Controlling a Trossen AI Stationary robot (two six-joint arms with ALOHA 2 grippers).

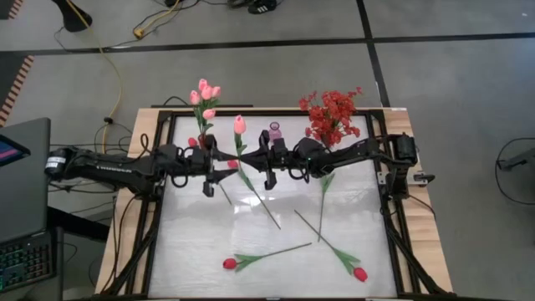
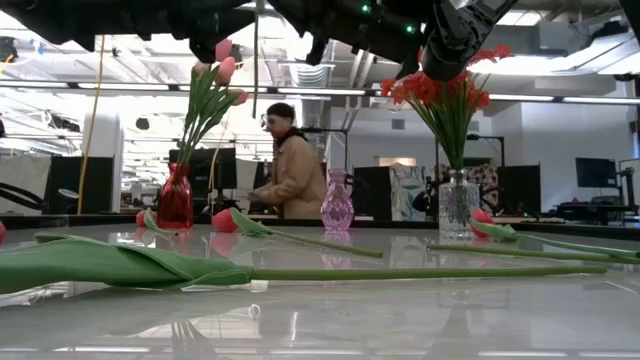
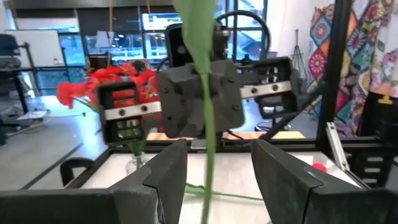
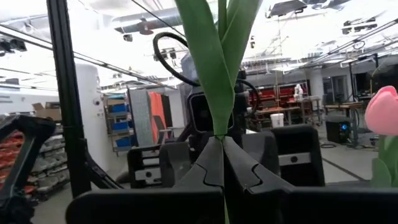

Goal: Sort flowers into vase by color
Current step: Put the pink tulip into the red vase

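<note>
No readable text anywhere. My arms carry no legible label or brand in any view. The laptop [image 1: 21, 180] left of the surface shows only colour patches on its screen, no characters I can make out. Room signage behind the surface is too small to read. Nothing printed on the vases.

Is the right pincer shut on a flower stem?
Yes, in its wrist view the right pincer has its fingers pressed together on the green stem.

Three vases [image 2: 337, 205], two lying red tulips [image 1: 229, 263] (others uncounted).
</note>
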